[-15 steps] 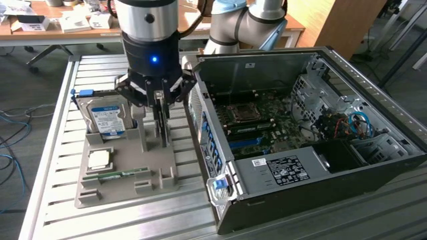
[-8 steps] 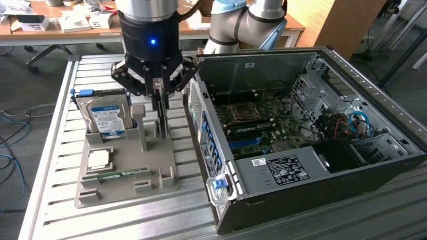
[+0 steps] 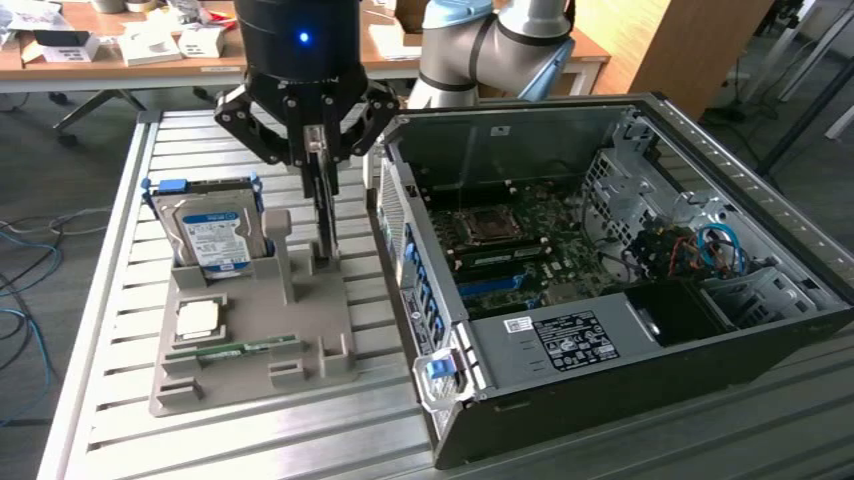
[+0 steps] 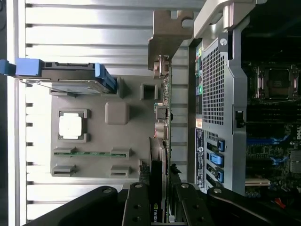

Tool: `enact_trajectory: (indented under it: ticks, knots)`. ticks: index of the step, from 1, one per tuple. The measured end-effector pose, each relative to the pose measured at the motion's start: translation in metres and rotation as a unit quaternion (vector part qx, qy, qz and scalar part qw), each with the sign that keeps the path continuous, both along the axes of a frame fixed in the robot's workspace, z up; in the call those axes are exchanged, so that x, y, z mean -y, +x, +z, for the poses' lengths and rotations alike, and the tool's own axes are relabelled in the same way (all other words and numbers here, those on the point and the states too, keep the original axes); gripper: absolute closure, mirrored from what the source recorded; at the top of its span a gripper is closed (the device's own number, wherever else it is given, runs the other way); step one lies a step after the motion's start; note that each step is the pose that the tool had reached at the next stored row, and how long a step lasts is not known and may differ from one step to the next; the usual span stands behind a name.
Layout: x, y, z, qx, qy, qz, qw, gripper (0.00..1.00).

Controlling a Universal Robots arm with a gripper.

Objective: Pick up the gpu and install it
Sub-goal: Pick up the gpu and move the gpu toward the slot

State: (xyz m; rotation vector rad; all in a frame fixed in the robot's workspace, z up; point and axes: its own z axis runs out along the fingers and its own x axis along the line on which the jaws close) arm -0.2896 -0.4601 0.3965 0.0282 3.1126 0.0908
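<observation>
The black end effector (image 3: 320, 165) hangs over the grey plastic parts holder (image 3: 240, 372), clenched on the top edge of the gpu (image 3: 324, 215), a thin circuit-board card that stands on edge. In the wrist view its fingers (image 4: 141, 207) sit on either side of the card (image 4: 162, 117), which runs edge-on away from them, its silver metal bracket at the far end. The card's lower edge is down at the holder's slot; whether it has cleared the slot cannot be told.

In the exterior view the holder lies on the slatted metal bench (image 3: 107, 400) at 9 o'clock from the open black computer case (image 3: 601, 340). The gpu stands along the holder's 3 o'clock side, just beside the case wall. At 9 o'clock from the card stands the silver hard drive with a blue label (image 3: 214, 235). At the drive's 6 o'clock lie a square silver processor chip (image 3: 198, 320) and, beyond that, a narrow green memory stick (image 3: 247, 348). Inside the case the green motherboard (image 3: 534, 240) lies exposed.
</observation>
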Motion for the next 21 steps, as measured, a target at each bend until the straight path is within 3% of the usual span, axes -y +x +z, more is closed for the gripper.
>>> enact_trajectory:
  ticks: [13,21]
  knots:
    - [0.0000,0.001,0.0222,0.0000,0.0006,0.000,1.0000,0.74]
    - [0.0000,0.002,0.0227,-0.0001,0.0010,0.000,1.0000,0.74]
